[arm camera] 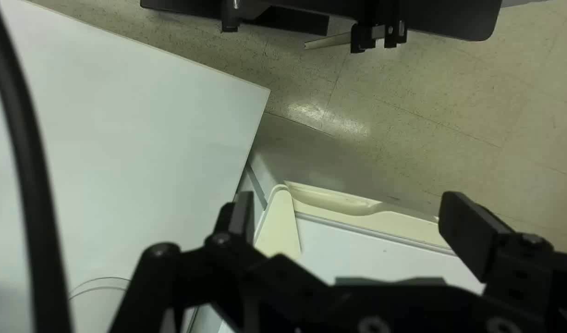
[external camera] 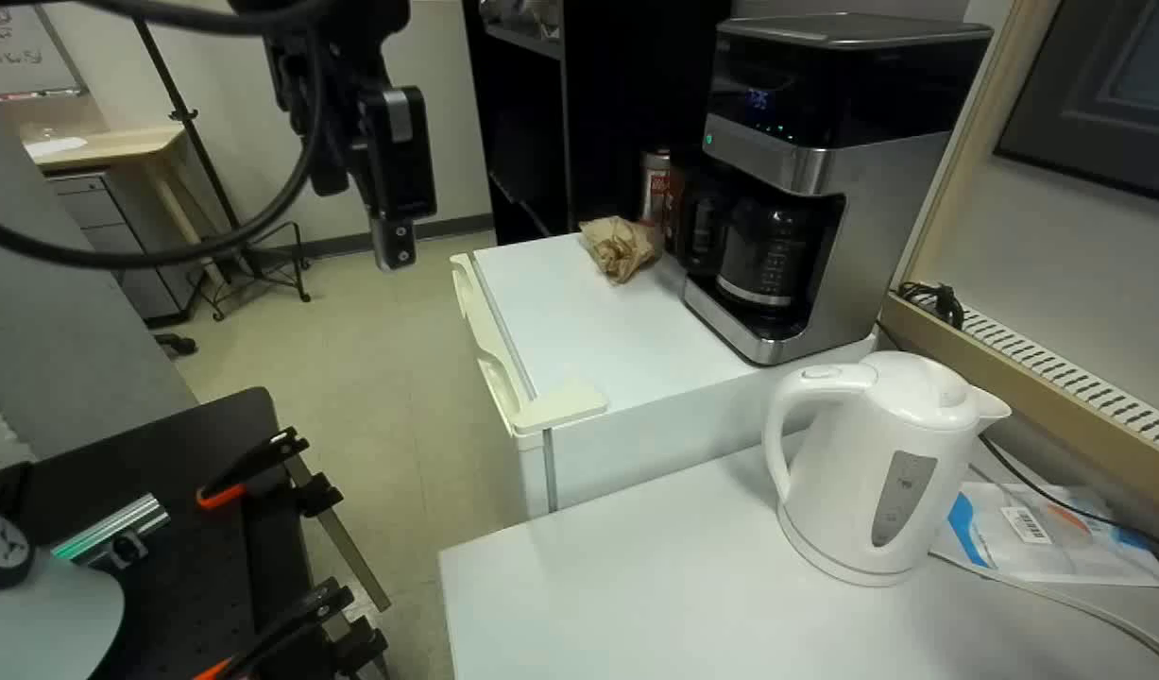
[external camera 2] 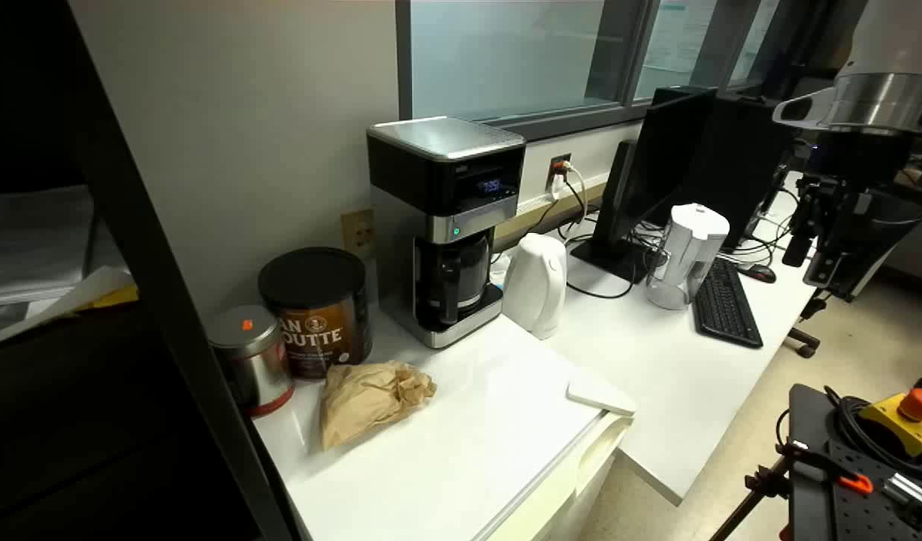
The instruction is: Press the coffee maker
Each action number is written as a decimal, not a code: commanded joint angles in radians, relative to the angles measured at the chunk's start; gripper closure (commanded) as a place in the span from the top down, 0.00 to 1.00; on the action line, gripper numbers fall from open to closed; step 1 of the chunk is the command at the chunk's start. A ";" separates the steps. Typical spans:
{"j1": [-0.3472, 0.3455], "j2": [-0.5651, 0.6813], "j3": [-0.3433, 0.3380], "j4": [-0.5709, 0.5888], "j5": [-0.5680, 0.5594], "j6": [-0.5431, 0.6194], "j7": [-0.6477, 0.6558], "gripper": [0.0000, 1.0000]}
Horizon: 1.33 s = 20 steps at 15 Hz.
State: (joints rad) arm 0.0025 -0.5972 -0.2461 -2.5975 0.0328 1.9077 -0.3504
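The coffee maker (external camera: 895,203) stands on the white fridge top (external camera: 588,326), against the wall. It also shows in an exterior view (external camera 2: 412,176). It has a black upper front with a lit display, a silver band with a green light, and a dark glass carafe (external camera 2: 472,274) inside. My gripper (external camera: 364,212) hangs in the air over the floor, well apart from the coffee maker. It also shows in an exterior view (external camera 2: 808,263), at the right. In the wrist view the gripper (arm camera: 348,208) is open with nothing between its fingers. The coffee maker is out of the wrist view.
A white kettle (external camera: 872,472) stands on the white table (external camera: 636,586), near the coffee maker. A brown paper bag (external camera 2: 370,398), a coffee can (external camera 2: 318,308) and a tin (external camera 2: 254,353) sit on the fridge. A pitcher (external camera 2: 686,255) and monitor (external camera 2: 648,165) stand farther along the table.
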 commanded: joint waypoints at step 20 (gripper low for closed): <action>-0.019 0.181 0.235 0.020 -0.288 0.406 0.110 0.74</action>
State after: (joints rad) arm -0.0068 -0.4754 -0.0630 -2.5998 -0.1660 2.2257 -0.2934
